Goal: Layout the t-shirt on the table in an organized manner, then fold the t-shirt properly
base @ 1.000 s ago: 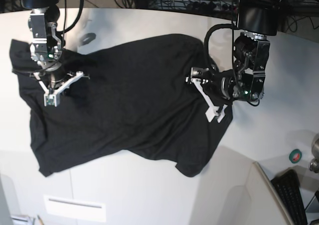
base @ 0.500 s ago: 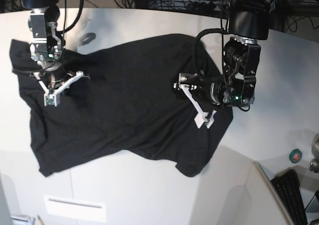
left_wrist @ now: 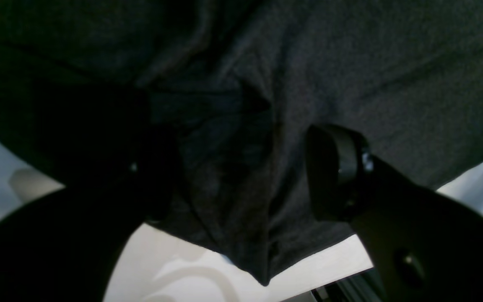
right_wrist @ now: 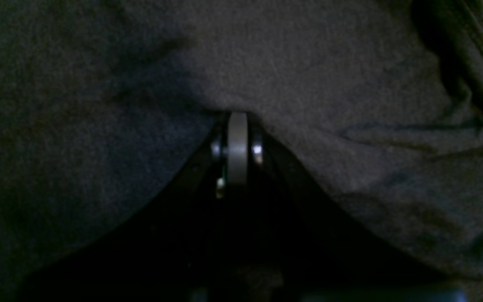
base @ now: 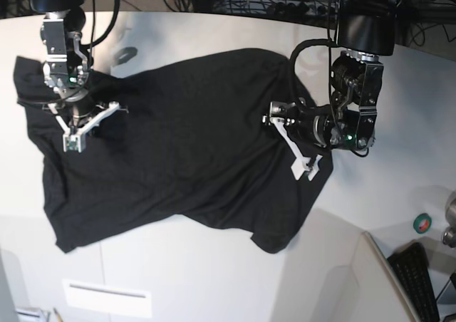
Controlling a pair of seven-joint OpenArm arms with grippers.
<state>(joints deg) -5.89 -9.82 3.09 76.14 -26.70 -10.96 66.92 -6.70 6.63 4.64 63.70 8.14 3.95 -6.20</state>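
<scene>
Across the middle of the large white smooth surface (base: 214, 272): black soft-fabric short-sleeved t-shirt (base: 178, 151), spread roughly flat but skewed and rumpled. Plain dark side up; no print visible. One corner sags toward 7 o'clock, another toward 5 o'clock. A sleeve or hem bunches at 10 o'clock.

Right end effector (base: 71, 133), at 9 o'clock in the base view: tip down on the cloth, white fingers (base: 96, 119) splayed in a V above it. Right wrist view shows its jaws pressed together with a pinch of dark fabric tented up around the tips (right_wrist: 237, 126). Gripping the t-shirt.

Left end effector (base: 303, 158), at 3 o'clock in the base view: low over the shirt's edge, pointing mostly down, tilted slightly. Left wrist view: jaws spread wide, one dark pad (left_wrist: 333, 172) at 3 o'clock, the other lost in shadow at 9 o'clock. A creased fold of cloth (left_wrist: 229, 167) lies between them, not clamped. Bare white surface shows beyond the shirt's edge at 6 o'clock in that view.

Small green-and-black roll of tape (base: 422, 224) sits at 4 o'clock, well apart from the shirt.
</scene>
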